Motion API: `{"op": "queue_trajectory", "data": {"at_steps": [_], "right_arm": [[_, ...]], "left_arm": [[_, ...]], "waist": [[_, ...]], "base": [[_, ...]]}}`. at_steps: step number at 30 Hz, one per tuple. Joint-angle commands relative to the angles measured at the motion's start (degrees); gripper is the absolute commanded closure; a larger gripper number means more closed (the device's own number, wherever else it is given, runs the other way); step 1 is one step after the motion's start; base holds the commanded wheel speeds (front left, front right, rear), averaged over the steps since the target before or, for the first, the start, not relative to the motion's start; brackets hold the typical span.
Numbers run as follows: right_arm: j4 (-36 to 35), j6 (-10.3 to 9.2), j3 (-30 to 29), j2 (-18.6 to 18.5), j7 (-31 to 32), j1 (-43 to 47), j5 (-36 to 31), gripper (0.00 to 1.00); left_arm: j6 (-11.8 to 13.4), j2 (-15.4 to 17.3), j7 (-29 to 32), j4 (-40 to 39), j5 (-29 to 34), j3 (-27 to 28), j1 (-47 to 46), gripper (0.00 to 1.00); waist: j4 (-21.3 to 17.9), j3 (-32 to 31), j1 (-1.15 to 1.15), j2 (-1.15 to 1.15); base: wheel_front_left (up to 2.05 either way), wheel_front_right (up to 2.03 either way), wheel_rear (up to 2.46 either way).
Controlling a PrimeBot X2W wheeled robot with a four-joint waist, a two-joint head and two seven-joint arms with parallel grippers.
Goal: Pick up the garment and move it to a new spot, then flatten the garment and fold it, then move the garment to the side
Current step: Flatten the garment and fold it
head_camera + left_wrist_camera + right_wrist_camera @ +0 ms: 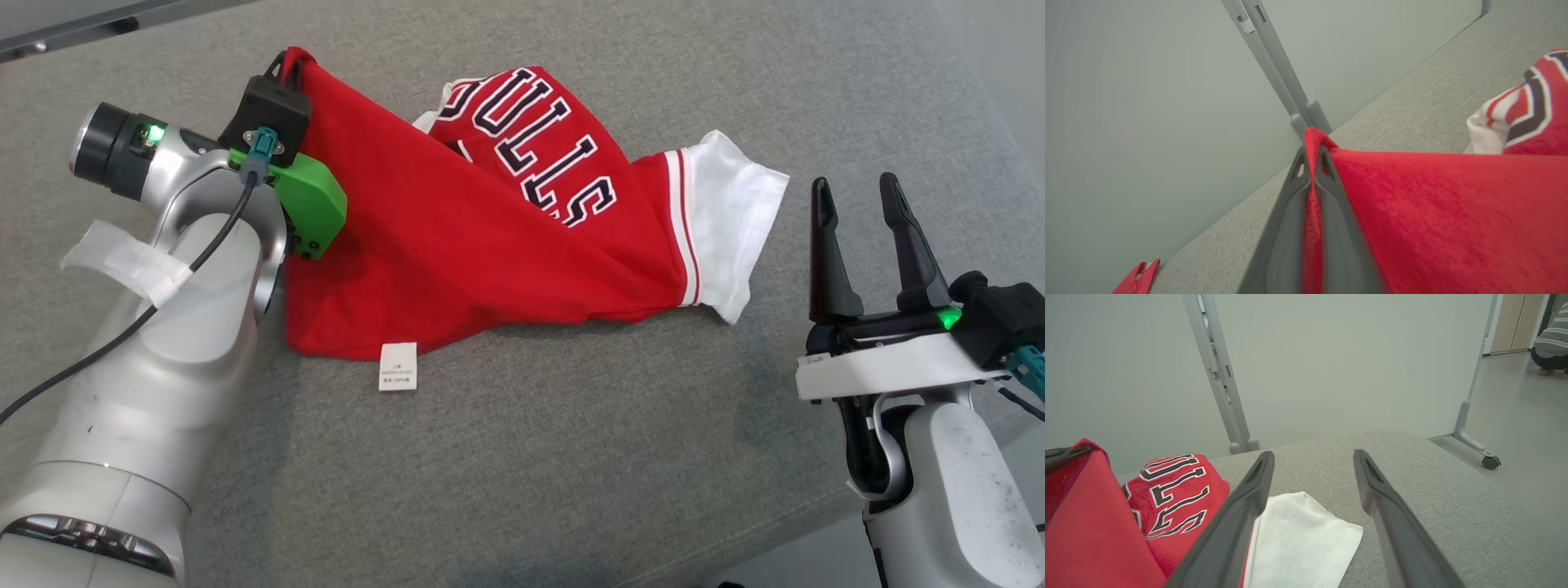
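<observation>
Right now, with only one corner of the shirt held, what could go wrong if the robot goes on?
1. The left gripper pinches only a small corner of the shirt; a strong pull may slip it out.
2. The right gripper is open and empty beside the white sleeve, so a one-sided lift may drag the shirt and twist it more.

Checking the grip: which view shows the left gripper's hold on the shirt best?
Left wrist view: the left gripper is seen close up, jaws shut on a red fold of the shirt. Head view shows that pinch at the shirt's raised corner, partly behind the wrist. Right wrist view has it small at the left edge.
</observation>
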Motion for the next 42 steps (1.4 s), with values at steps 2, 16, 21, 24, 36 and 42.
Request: {"op": "queue_trajectory", "data": {"at_steps": [2, 16, 21, 24, 36, 42], "right_arm": [[-0.01, 0.01, -0.19, -0.14, -0.17, -0.55, 0.19, 0.0], [1.32, 0.01, -2.01, -0.17, -0.17, 0.82, -2.13, 0.0], [2.08, 0.01, -3.75, -0.17, -0.17, 2.13, -3.58, 0.0], [2.59, 0.01, -4.7, -0.17, -0.17, 3.11, -4.82, 0.0], [4.65, 0.01, -7.57, -0.19, -0.16, 7.5, -8.22, 0.0], [4.63, 0.01, -6.38, -0.17, -0.13, 9.8, -9.03, 0.0]], "left_arm": [[-0.3, -0.66, -1.47, 3.31, -0.96, 0.32, -1.83, 0.59], [-1.67, -4.73, -4.65, 7.15, -5.61, 2.73, 0.54, 0.0], [-1.36, -5.38, -4.59, 1.44, -6.67, 4.0, 4.95, 0.0], [-1.61, -5.28, -4.56, -2.91, -7.92, 5.54, 8.9, 0.0], [-0.87, -5.08, -4.57, -20.55, -11.95, 12.04, 28.71, 0.0], [0.79, -4.82, -4.56, -29.35, -11.79, 14.98, 40.12, 0.0]], "waist": [[-1.92, 1.94, -0.01, 0.56], [4.41, -2.24, -0.01, 0.56], [8.03, -5.2, -0.01, 0.56], [9.8, -7.04, -0.01, 0.56], [14.36, -13.38, -0.01, 0.56], [14.81, -16.02, -0.01, 0.56]], "base": [[0.0, 0.0, 0.0], [0.0, 0.0, 0.0], [0.0, 0.0, 0.0], [0.0, 0.0, 0.0], [0.0, 0.0, 0.0], [0.0, 0.0, 0.0]]}}
